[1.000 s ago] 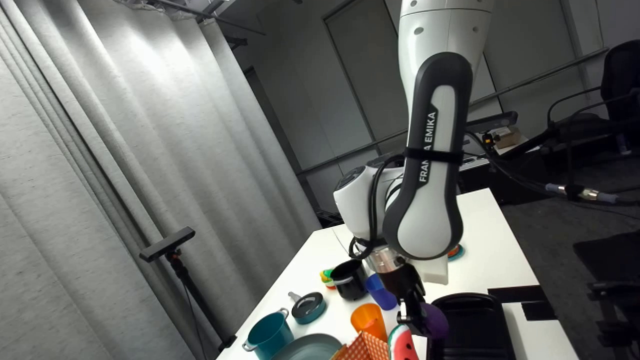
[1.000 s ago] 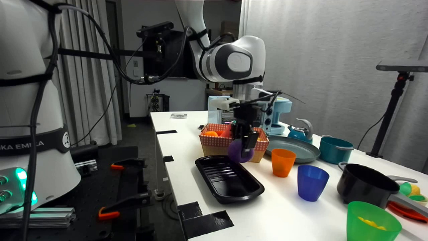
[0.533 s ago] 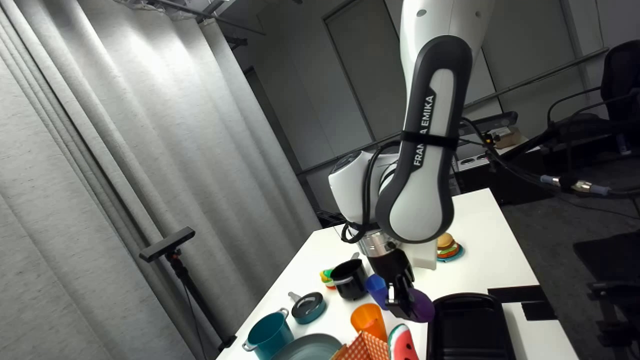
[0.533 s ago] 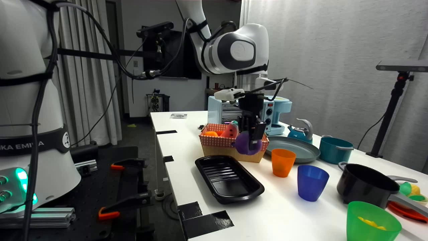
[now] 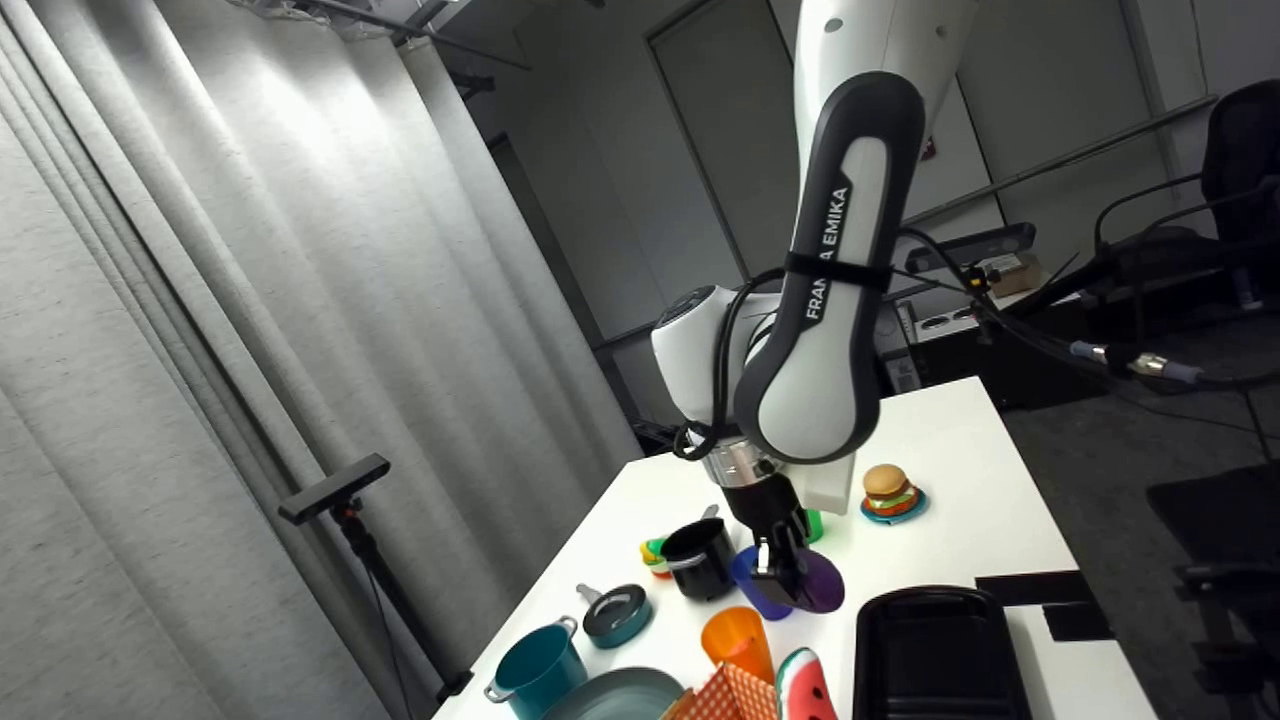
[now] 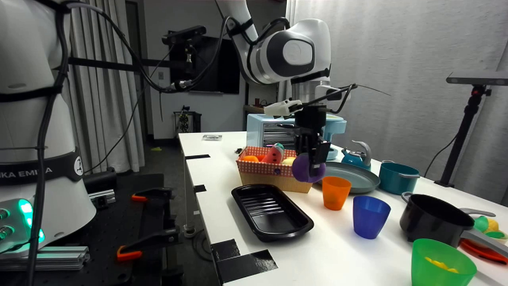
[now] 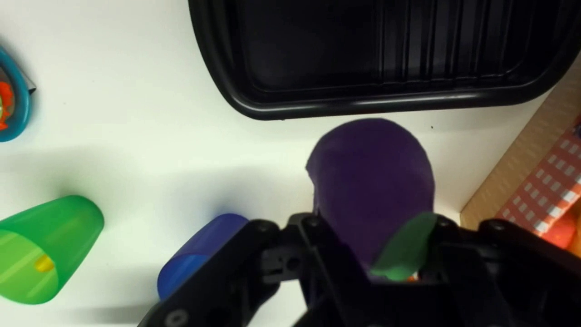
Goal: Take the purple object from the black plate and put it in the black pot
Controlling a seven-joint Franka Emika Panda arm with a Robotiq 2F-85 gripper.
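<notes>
My gripper (image 6: 315,165) is shut on the purple object (image 6: 301,169), a rounded purple lump with a green leaf-like part. It holds it above the table, in front of the basket. The object also shows in an exterior view (image 5: 822,583) and between the fingers in the wrist view (image 7: 374,168). The black plate (image 6: 274,216) is a rectangular ribbed black tray near the table edge; it also fills the top of the wrist view (image 7: 313,54). The black pot (image 6: 430,222), with metal handles, stands past the blue cup. It also shows in an exterior view (image 5: 700,565), and is out of the wrist view.
An orange cup (image 6: 335,194), a blue cup (image 6: 370,218) and a green cup (image 6: 440,264) stand between plate and pot. A checkered basket (image 6: 291,184) of toy food is beside the gripper. A grey plate (image 6: 359,182), a teal pot (image 6: 397,180) and a toy burger (image 5: 890,490) are around.
My gripper has lifted the purple object up and carried it sideways, away from the black plate towards the cups and pot side. The grip on it looks the same.
</notes>
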